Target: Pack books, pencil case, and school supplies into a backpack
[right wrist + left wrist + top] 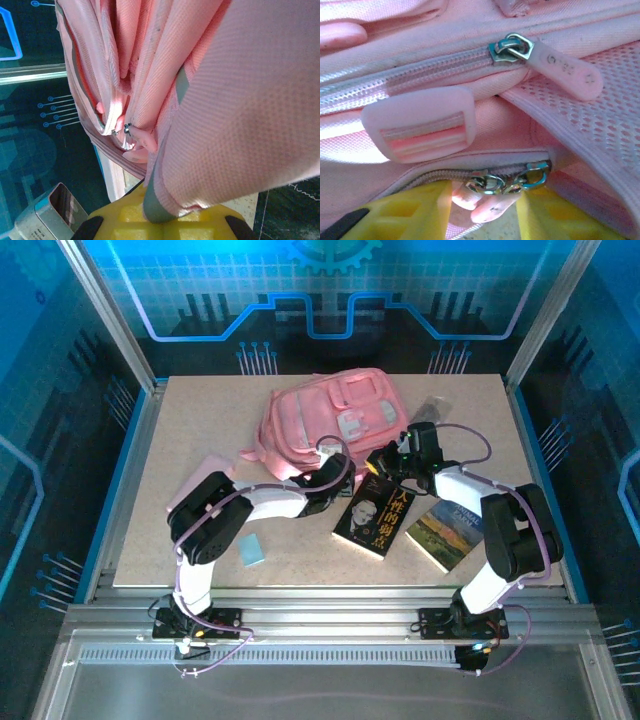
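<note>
Backpack point(510, 125) zip pulls point(492, 197) between left fingers point(405, 217)

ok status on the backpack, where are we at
Status: right hand clamped on backpack fabric. At its zip pulls, left hand, grip unclear. Black book and landscape book unpacked on the table.

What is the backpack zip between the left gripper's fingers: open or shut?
Shut where it shows: two sliders meet and the teeth left of them are meshed on the backpack.
</note>
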You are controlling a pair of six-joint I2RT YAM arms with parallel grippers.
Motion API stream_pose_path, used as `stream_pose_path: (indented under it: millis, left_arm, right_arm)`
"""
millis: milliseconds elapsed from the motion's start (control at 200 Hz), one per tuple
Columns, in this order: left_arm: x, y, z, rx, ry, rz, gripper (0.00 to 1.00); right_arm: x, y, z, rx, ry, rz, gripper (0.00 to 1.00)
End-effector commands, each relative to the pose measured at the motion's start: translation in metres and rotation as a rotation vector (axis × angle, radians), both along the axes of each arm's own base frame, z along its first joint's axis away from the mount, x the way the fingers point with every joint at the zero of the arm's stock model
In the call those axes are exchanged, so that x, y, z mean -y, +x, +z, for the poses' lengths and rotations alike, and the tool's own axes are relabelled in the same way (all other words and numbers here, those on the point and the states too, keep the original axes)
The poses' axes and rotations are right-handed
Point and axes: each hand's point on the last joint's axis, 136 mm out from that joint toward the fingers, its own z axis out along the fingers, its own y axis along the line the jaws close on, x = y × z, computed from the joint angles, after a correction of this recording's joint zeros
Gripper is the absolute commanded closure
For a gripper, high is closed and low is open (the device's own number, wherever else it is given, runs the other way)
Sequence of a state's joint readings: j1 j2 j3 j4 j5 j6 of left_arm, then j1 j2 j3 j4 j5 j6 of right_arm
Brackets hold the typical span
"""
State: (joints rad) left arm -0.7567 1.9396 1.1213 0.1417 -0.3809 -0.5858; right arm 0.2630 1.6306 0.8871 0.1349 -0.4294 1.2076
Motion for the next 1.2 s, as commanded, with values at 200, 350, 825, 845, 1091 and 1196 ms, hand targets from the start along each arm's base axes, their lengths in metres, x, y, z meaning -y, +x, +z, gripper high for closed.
stream_pose_path:
  millis: [200, 350, 825, 845, 1091, 1196]
  left_arm:
    - [-0.034, -0.022, -0.016, -0.117, 0.047, -0.162, 0.32]
    - [-0.046, -0.014, -0.022, -0.125, 0.098, -0.169, 0.4]
    - [-0.046, 0.015, -0.023, -0.091, 0.173, -0.182, 0.46]
    - [-0.045, 0.017, -0.022, -0.088, 0.167, -0.178, 0.46]
    - [-0.06, 0.043, -0.02, -0.061, 0.237, -0.058, 0.8]
    - [-0.066, 0.046, -0.018, -0.061, 0.242, -0.058, 0.93]
  right_arm:
    - [-0.002, 0.02, 0.051, 0.105, 0.067, 0.07, 1.0]
    - [-0.005, 0.019, 0.056, 0.099, 0.074, 0.076, 1.0]
    - [-0.012, 0.016, 0.065, 0.109, 0.088, 0.082, 1.0]
    - [-0.013, 0.015, 0.065, 0.108, 0.089, 0.083, 1.0]
    - [-0.014, 0.009, 0.067, 0.106, 0.112, 0.081, 1.0]
    - [-0.009, 0.01, 0.068, 0.113, 0.106, 0.078, 1.0]
